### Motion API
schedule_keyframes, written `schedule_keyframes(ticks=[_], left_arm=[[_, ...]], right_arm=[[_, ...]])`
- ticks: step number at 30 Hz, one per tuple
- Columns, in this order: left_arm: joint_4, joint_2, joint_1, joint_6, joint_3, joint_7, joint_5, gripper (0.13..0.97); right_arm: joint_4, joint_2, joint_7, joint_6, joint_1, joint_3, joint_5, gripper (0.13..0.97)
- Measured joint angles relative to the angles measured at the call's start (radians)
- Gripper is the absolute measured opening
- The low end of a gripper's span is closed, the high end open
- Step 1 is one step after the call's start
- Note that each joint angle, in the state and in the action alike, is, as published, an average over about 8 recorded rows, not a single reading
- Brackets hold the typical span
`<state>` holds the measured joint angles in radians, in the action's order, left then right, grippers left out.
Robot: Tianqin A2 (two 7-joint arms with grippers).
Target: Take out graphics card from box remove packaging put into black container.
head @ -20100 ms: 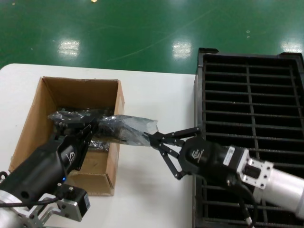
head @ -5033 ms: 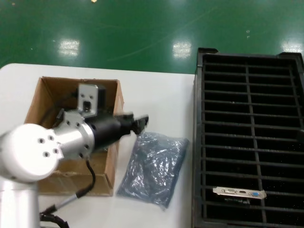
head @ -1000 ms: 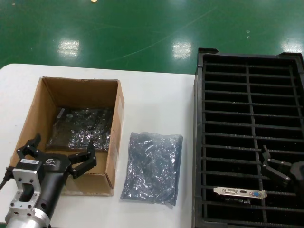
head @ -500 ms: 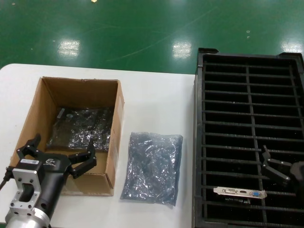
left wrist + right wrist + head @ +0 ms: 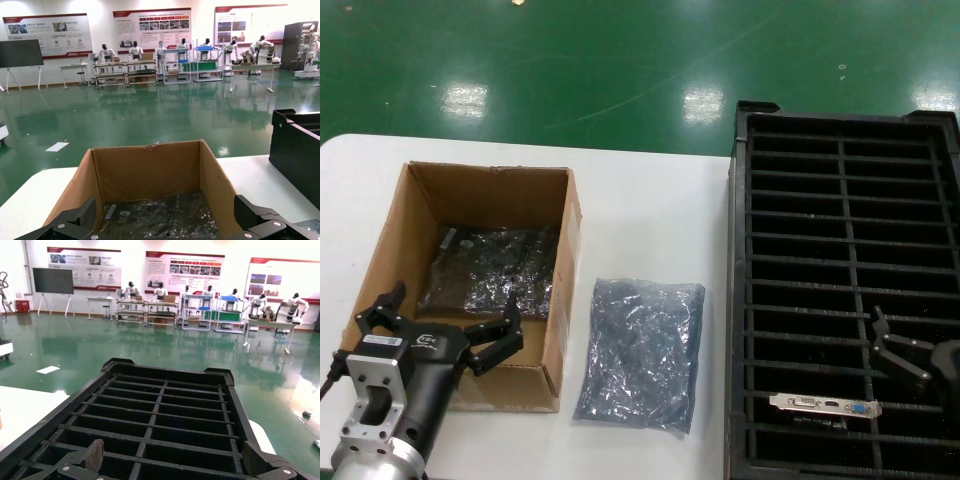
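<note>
The graphics card [image 5: 823, 405], its silver bracket with a blue port facing up, stands in a near slot of the black container [image 5: 843, 130]. The packaging [image 5: 640, 350], a crinkly grey bag, lies flat on the table between box and container. The brown box [image 5: 565, 290] holds another shiny dark bag [image 5: 492, 270]. My left gripper [image 5: 450, 308] hovers open at the box's near end; its wrist view looks into the box [image 5: 150, 170] at that bag [image 5: 165, 217]. My right gripper [image 5: 900, 355] stands open over the container's right side, above empty slots [image 5: 165, 422].
The white table [image 5: 650, 210] ends just behind the box, with green floor beyond. The container fills the table's right side and rises higher than the tabletop. Bare table lies between the box's far end and the container.
Nothing has moved in the last second. Five seconds ago my left arm reached across the box; it now sits back at the near end, and my right gripper has come into view.
</note>
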<state>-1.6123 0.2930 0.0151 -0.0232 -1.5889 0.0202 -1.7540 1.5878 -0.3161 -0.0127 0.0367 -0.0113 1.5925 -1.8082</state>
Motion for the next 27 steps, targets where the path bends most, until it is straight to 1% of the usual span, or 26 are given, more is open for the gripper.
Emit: schedule_keyframes(ticks=[27], left_arm=[[0.0, 0.0, 0.0, 0.0, 0.0, 0.0, 0.0, 0.966]], right_arm=[[0.0, 0.0, 0.0, 0.0, 0.0, 0.0, 0.0, 0.966]])
